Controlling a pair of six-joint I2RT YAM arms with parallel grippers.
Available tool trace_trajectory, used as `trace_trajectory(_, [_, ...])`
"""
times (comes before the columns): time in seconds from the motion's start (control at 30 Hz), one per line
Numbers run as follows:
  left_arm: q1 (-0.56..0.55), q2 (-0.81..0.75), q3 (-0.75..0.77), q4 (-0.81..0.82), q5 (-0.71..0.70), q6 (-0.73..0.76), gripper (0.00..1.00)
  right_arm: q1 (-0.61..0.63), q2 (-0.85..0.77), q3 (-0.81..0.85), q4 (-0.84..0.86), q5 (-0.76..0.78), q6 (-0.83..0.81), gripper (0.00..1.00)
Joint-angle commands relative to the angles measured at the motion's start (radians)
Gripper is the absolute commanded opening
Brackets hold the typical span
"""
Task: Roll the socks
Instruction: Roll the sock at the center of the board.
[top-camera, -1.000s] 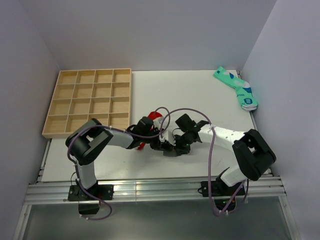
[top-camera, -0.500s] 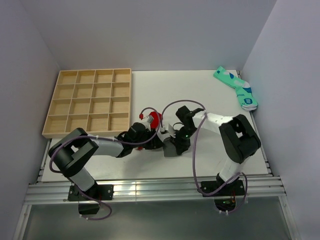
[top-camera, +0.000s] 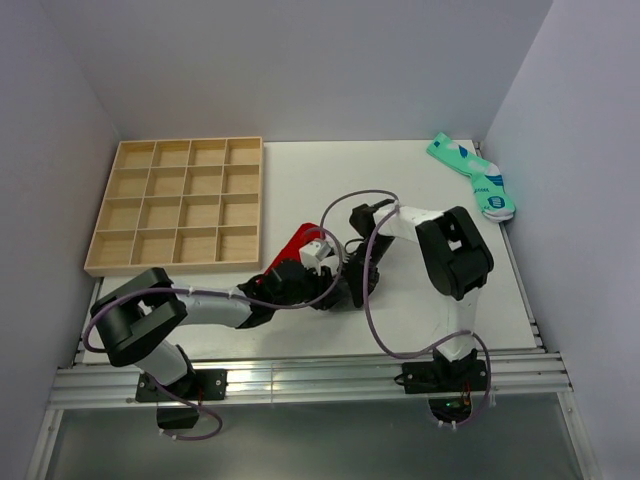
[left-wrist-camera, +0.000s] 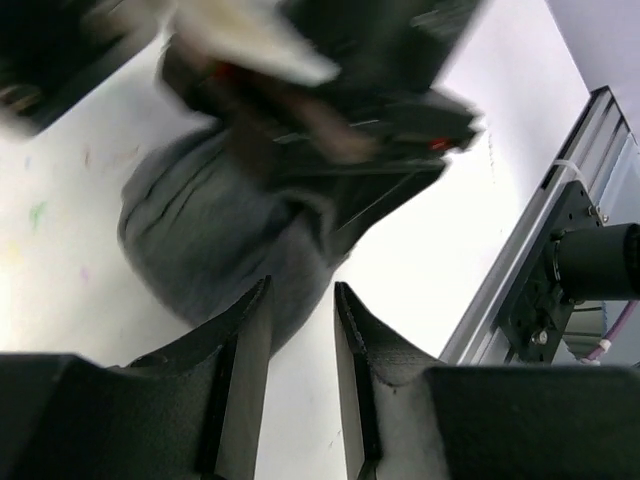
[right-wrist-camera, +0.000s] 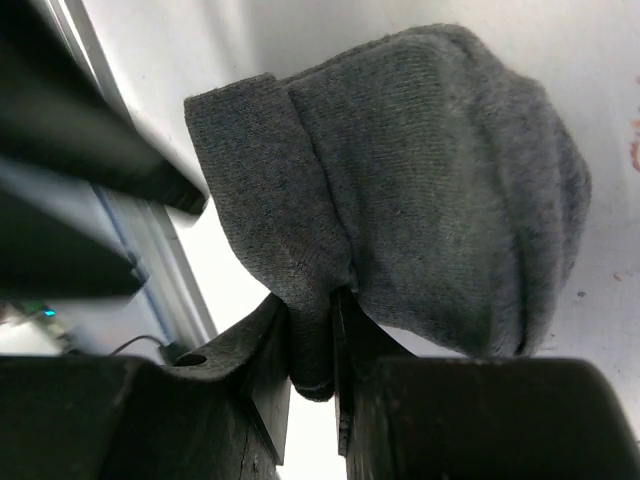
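Observation:
The dark grey sock is bunched into a rounded bundle on the white table. My right gripper is shut on a folded flap of its cuff. In the left wrist view the grey sock lies just ahead of my left gripper, which is open and empty, with table showing between its fingers. From above, both grippers meet at the table's middle, left gripper and right gripper, and they hide the grey sock. The red sock lies just behind the left gripper, partly covered.
A wooden tray with several compartments sits at the back left. A pair of mint-green patterned socks lies at the back right corner. A metal rail runs along the near table edge and shows in the left wrist view.
The right arm's elbow has swung in toward the middle and the left arm has risen higher and stretched out. More of the red sock shows behind the left gripper.

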Motion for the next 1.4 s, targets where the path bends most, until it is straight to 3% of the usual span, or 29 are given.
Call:
trace_trajectory(0.0, [-0.018,-0.007,0.07,0.004,-0.049,0.122,0.37,-0.031,0.061,0.055,-0.043,0.031,-0.011,0.18])
trace_trajectory(0.6, [-0.045,0.158,0.124,-0.041,-0.015,0.205,0.49,-0.046,0.113,0.112,-0.076,0.028,0.005,0.19])
trace_trajectory(0.73, [-0.045,0.184,0.133,-0.053,-0.018,0.199,0.44,-0.048,0.116,0.107,-0.068,0.025,0.01,0.19])
trace_trajectory(0.8, [-0.045,0.205,0.147,-0.065,-0.014,0.193,0.35,-0.048,0.107,0.104,-0.06,0.027,0.013,0.19])
trace_trajectory(0.93, [-0.047,0.242,0.181,-0.117,0.031,0.185,0.15,-0.048,0.052,0.039,0.057,0.074,0.077,0.29])
trace_trajectory(0.97, [-0.047,0.247,0.188,-0.123,0.038,0.179,0.12,-0.049,0.02,0.023,0.08,0.087,0.088,0.4])
trace_trajectory(1.0, [-0.047,0.257,0.192,-0.132,0.054,0.162,0.05,-0.049,0.003,0.008,0.102,0.096,0.1,0.45])
trace_trajectory(1.07, [-0.047,0.268,0.205,-0.158,0.077,0.151,0.01,-0.049,-0.055,-0.029,0.16,0.116,0.13,0.56])
trace_trajectory(1.17, [-0.045,0.283,0.219,-0.198,0.118,0.121,0.0,-0.054,-0.139,-0.071,0.229,0.142,0.18,0.65])
trace_trajectory(1.37, [-0.033,0.291,0.239,-0.266,0.18,0.082,0.0,-0.109,-0.278,-0.117,0.337,0.191,0.294,0.7])
